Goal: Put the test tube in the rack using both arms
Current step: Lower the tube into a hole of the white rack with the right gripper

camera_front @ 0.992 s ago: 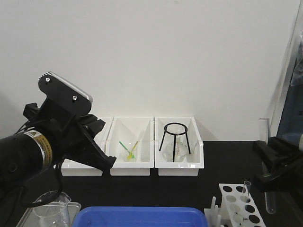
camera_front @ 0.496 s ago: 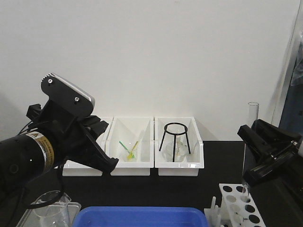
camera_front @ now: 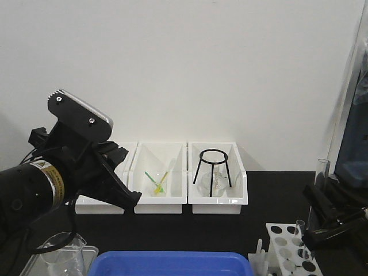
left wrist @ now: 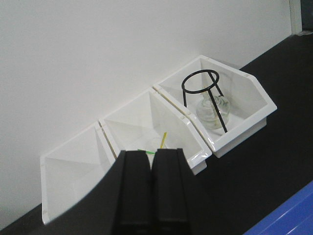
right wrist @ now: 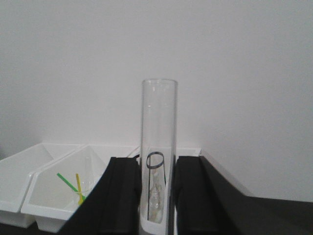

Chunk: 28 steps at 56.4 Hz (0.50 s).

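R gripper (right wrist: 157, 169) clamps test tube (right wrist: 159, 117) — upright; rack (camera_front: 289, 248) nearby.

Clear, unmarked test tube (right wrist: 159, 127) between black fingers (right wrist: 122, 196) of right pincer (right wrist: 157, 191); white rack (camera_front: 290, 250) beneath, black bench (camera_front: 270, 201), blue tray (camera_front: 172, 263) leftward.

rack (camera_front: 289, 248): held second tube (camera_front: 299, 228) in one hole.
test tube (camera_front: 322, 172): stood upright in right gripper (camera_front: 317, 217), at rack's right side.
left gripper (camera_front: 127, 195): hung raised before white bins (camera_front: 161, 208).
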### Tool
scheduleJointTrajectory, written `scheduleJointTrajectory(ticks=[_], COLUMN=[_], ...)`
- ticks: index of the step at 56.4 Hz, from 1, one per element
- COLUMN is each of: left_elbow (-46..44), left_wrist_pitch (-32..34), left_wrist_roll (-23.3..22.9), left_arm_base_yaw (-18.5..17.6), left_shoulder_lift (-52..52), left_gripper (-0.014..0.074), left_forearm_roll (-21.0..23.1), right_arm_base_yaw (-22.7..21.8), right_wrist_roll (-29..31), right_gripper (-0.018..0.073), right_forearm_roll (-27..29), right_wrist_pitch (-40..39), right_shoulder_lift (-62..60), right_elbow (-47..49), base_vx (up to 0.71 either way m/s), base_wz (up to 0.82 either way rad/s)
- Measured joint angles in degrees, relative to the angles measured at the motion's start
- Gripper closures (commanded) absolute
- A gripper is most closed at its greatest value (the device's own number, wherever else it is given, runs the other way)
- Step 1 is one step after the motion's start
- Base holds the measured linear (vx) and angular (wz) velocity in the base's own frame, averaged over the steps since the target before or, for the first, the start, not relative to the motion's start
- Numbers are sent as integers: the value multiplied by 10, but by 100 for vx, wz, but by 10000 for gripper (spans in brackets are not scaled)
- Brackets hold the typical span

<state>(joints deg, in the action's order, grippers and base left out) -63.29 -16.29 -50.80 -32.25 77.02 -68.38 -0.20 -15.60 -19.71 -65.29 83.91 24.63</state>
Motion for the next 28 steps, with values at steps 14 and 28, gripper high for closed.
scheduleJointTrajectory(ticks=[14,28], left_elbow=[0,0], left_wrist_pitch=[0,0], left_wrist_roll=[0,0], left_arm_base_yaw=[0,0], left_shoulder_lift=[0,0], left_gripper=[603,603], left_forearm_roll=[0,0], right_arm_base_yaw=[0,0], right_wrist_roll=[3,4], right_gripper=[567,567], right_forearm_roll=[-13,-33], right_wrist_pitch=[1,2], right_shoulder_lift=[32,66], right_elbow=[2,33], base_vx=[0,0], base_wz=[0,0])
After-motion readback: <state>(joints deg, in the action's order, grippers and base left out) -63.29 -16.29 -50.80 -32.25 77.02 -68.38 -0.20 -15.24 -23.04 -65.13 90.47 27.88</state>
